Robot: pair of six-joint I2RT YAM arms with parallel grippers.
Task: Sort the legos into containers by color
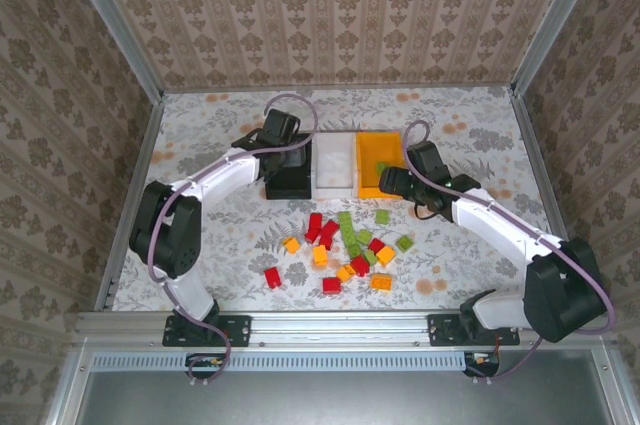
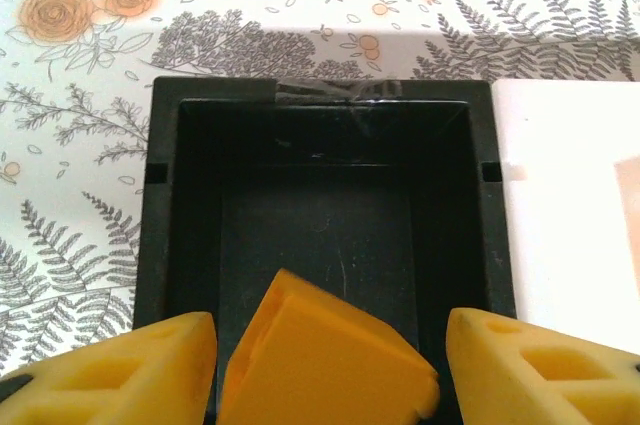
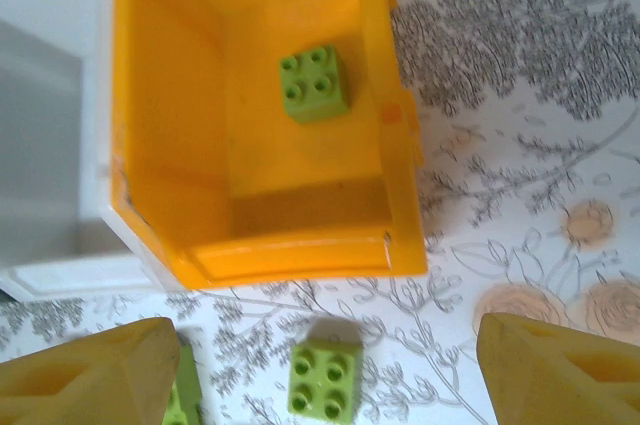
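Note:
An orange lego hangs tilted over the black container. My left gripper is open around it, with a thin gap at each finger. My right gripper stands open above a light green lego on the table, just in front of the orange container. One green lego lies inside that container. In the top view the left gripper is over the black container, and the right gripper is at the orange container's near edge.
The white container stands between the black and orange ones. Several red, orange and green legos lie scattered in front of the containers. Another green lego lies beside my right gripper's left finger. The cell walls close in the table.

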